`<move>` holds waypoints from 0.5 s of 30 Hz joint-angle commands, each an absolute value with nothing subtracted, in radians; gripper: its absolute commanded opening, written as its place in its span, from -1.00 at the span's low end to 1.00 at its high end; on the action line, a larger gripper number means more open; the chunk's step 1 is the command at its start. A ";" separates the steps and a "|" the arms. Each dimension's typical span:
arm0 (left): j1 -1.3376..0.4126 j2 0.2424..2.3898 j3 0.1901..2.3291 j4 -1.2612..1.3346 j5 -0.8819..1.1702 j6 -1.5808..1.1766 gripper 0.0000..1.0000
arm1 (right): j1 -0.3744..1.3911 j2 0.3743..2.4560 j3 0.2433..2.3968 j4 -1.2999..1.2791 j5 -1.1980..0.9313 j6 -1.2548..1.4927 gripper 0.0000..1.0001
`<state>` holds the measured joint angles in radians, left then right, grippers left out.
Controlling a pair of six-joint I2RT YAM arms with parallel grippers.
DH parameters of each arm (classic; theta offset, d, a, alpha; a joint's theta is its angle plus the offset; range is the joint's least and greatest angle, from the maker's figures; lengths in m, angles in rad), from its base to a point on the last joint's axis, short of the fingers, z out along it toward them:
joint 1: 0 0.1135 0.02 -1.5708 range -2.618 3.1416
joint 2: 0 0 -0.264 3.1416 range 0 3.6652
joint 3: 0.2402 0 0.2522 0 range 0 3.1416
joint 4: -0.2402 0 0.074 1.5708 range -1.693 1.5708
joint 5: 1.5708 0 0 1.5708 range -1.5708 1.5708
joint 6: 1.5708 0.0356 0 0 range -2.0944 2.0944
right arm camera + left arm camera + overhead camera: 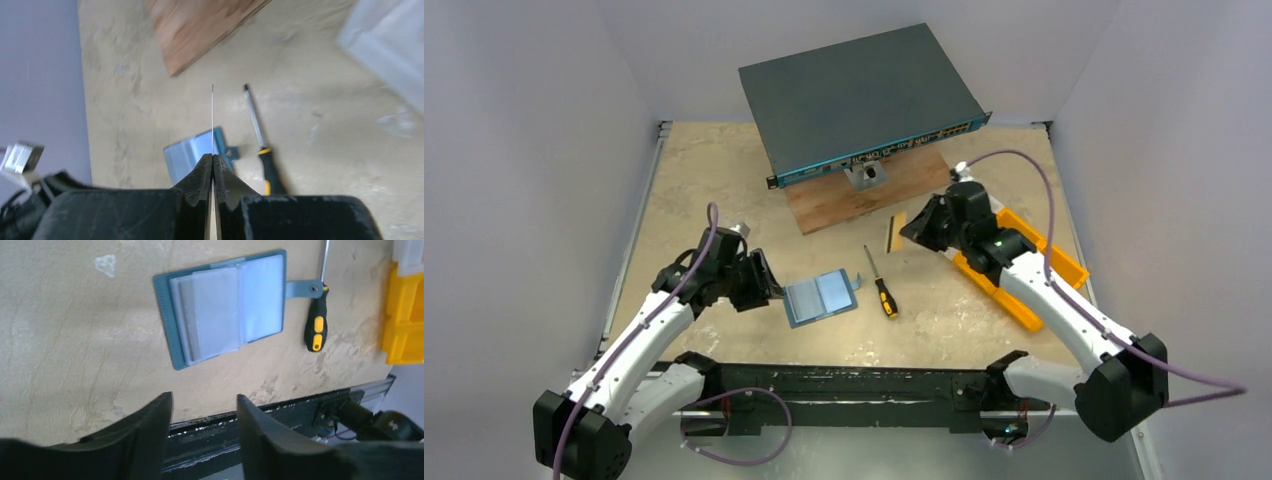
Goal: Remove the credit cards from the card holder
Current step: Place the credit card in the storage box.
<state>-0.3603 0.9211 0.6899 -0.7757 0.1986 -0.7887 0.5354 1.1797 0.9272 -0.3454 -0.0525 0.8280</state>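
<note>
The teal-blue card holder (821,296) lies open and flat on the tan table, its pale blue sleeves facing up (225,307); I cannot tell whether cards sit in the sleeves. My left gripper (769,285) hovers just left of it, jaws open with nothing between them (205,397). My right gripper (907,232) is raised farther back and to the right, shut on a thin yellowish card (894,233). In the right wrist view the card shows edge-on as a fine line (212,120) rising from the closed fingertips (213,156), with the holder (192,152) below.
A black-and-yellow screwdriver (881,283) lies right of the holder's strap. A large dark network switch (859,100) rests on a wooden board (864,195) at the back. A yellow bin (1024,265) stands under the right arm. White walls enclose the table.
</note>
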 commanded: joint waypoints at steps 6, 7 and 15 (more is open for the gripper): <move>-0.373 0.866 0.699 -0.722 0.343 -0.691 0.69 | 0.179 1.165 0.943 -0.444 -0.048 0.715 -1.00; -0.373 0.864 0.699 -0.722 0.351 -0.683 0.74 | 0.147 1.179 0.951 -0.433 -0.055 0.708 -1.00; -0.373 0.855 0.696 -0.733 0.383 -0.666 0.81 | -0.043 1.329 0.984 -0.336 -0.078 0.689 -1.00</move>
